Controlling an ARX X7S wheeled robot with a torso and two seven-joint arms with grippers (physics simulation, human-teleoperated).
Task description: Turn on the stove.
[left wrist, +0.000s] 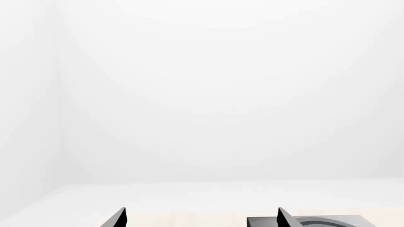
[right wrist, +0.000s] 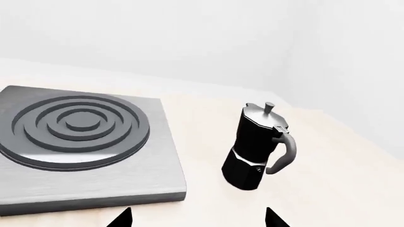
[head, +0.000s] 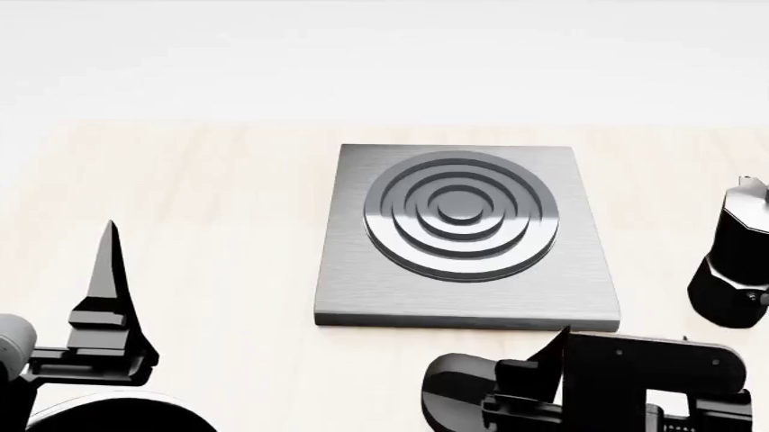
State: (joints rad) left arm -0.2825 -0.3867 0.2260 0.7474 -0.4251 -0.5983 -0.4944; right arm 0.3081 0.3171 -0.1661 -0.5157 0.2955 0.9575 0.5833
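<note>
The stove (head: pixel 469 236) is a square brushed grey slab with raised dark concentric rings, lying mid-table. It also shows in the right wrist view (right wrist: pixel 75 142), and one corner shows in the left wrist view (left wrist: pixel 328 221). Its small black knob is just in front of the slab, partly hidden by my right gripper. My left gripper (head: pixel 111 261) is to the left of the slab and apart from it, and its jaws stand wide open and empty in the left wrist view (left wrist: pixel 202 218). My right gripper (head: pixel 560 346) hovers just in front of the slab's near right edge, open and empty (right wrist: pixel 198 218).
A black moka pot (head: pixel 736 265) stands upright on the light wooden table (head: pixel 216 207) to the right of the stove, and it also shows in the right wrist view (right wrist: pixel 256 146). A white wall rises behind the table's far edge.
</note>
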